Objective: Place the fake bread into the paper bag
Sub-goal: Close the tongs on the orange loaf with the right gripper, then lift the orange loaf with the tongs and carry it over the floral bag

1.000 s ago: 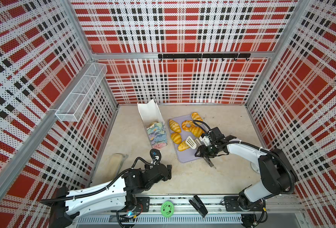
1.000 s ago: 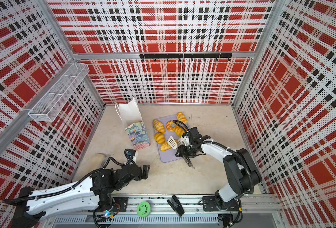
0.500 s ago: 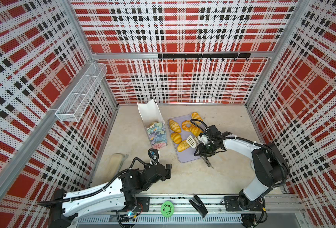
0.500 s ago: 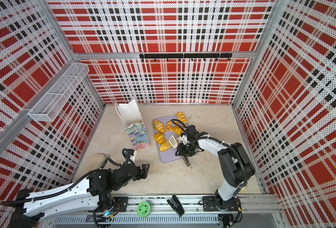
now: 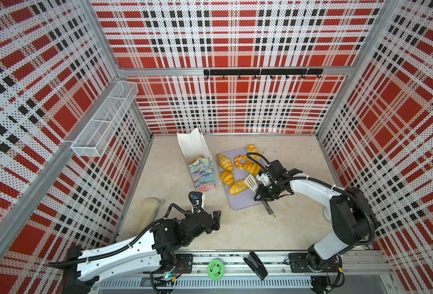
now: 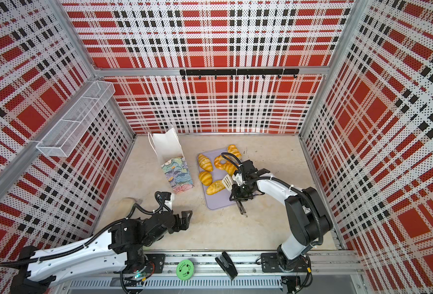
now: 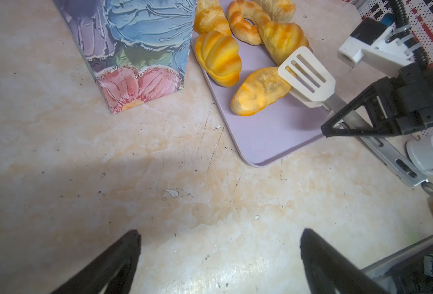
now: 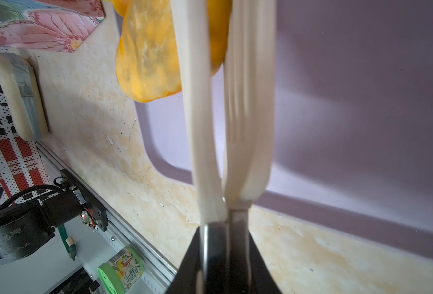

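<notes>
Standing upright on the worktop (image 5: 235, 229), left of the lavender tray (image 5: 243, 201), the paper bag (image 5: 202, 174) was recorded with its mouth open and its white lining showing. What lay inside could not be made out. Nothing braced it: the left hand (image 7: 219, 236) was held spread wide and empty above bare worktop, near the bag's foot but apart from it. Risk noted: a tall, light bag left unsupported could be tipped or pushed aside if its rim were caught on the way in.

Six pieces of the fake bread (image 5: 225, 163) were counted on the tray, and all appeared to rest on it. The darker loaf (image 5: 238, 187) lay nearest the tray's front edge, just beside a striped bun (image 5: 227, 177). One end of the loaf was pinched between the white blades of the tongs (image 5: 251, 181), and the rest stuck out free. Judged the likeliest failure: with so short a bite on a glossy skin, the loaf could be swung downward or squeezed out once raised, and dropped short of the bag. The bun could also be nudged.

The right hand (image 5: 265, 194) was clenched on the tongs' metal handles. Any twist of the handles within that grip would spread the blades and release the loaf.
</notes>
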Robot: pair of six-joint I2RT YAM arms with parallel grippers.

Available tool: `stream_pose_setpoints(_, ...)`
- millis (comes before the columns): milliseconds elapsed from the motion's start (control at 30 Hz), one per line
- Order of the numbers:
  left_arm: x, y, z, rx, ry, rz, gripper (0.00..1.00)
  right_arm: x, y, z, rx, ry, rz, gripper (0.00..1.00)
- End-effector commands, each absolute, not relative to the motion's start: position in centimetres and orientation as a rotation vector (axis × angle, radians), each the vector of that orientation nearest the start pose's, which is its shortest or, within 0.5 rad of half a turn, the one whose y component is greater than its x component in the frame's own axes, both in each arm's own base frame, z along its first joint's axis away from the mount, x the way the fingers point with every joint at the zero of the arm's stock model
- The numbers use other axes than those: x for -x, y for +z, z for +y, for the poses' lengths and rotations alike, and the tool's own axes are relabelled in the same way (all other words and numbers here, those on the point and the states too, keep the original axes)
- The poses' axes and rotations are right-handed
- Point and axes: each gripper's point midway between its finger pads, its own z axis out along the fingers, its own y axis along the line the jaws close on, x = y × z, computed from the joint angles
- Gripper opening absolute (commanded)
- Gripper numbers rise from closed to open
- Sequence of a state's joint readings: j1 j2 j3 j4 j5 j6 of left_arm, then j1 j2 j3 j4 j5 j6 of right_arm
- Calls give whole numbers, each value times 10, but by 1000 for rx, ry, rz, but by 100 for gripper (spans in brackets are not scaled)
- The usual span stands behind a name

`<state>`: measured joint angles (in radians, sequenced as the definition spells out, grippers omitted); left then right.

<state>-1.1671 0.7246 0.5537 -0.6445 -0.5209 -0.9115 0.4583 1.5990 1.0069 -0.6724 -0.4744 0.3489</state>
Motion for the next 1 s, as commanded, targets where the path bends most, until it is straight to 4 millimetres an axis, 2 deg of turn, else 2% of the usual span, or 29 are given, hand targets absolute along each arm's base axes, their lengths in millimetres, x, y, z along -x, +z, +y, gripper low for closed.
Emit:
stream_pose_setpoints(0,-170,147,-171,-38,-456,2280,99,-269,95,218,295,844,2839,18)
stream_pose_setpoints(300,-168,157,-175,-69,-449,2260,99,-265,114,216,306,863,2762,17)
stream_pose_setpoints(533,-169,177,-176,-115,-476,2214,100,-264,140,213,302,869,2681,18)
stream_pose_setpoints(967,-175,214,-179,-196,-512,2160,99,-271,204,224,362,869,2537,18)
